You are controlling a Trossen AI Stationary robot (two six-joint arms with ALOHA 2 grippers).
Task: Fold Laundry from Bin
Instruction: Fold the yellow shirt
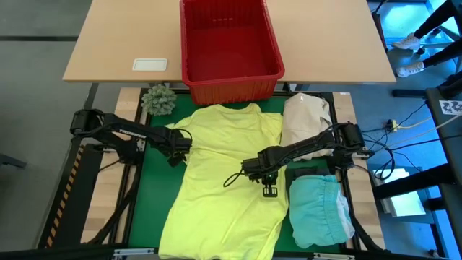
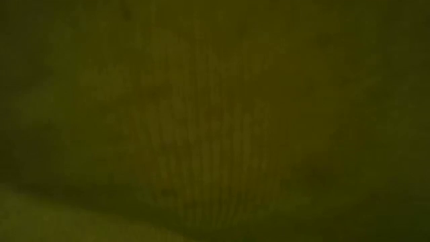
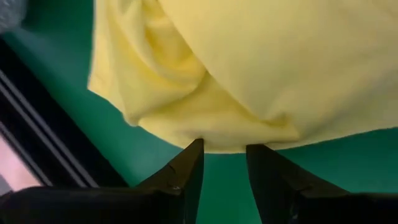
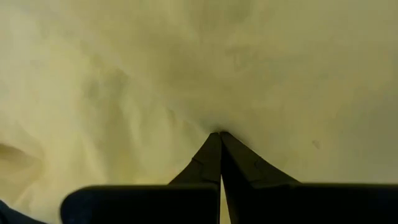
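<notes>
The bright yellow cotton shirt [image 1: 224, 180] lies spread flat on the green mat [image 1: 148, 209] of the bench, collar toward the empty red slotted plastic bin [image 1: 229, 43], which stands on the wooden top just beyond it. A folded light turquoise-blue garment [image 1: 317, 211] rests beside the shirt on the right, near a cream-white cloth bundle [image 1: 304, 119].

The left pincer [image 3: 224, 149] sits at the shirt's left sleeve edge with its fingers parted a little and the rumpled hem lying just ahead of the tips; nothing is clamped between them. The right pincer [image 4: 219, 134] is clenched, its tips pressed together down on the right side of the shirt, and I cannot tell whether a pinch of fabric is caught between them.

The step in hand looks like folding the left sleeve inward. To do it well, the left pincer should slide under the bunched hem, take both layers, lift only slightly and carry the sleeve across toward the centre line, while the right tips pin the body so the shirt does not drag. The loose folds at the sleeve could slip out of a shallow bite.
</notes>
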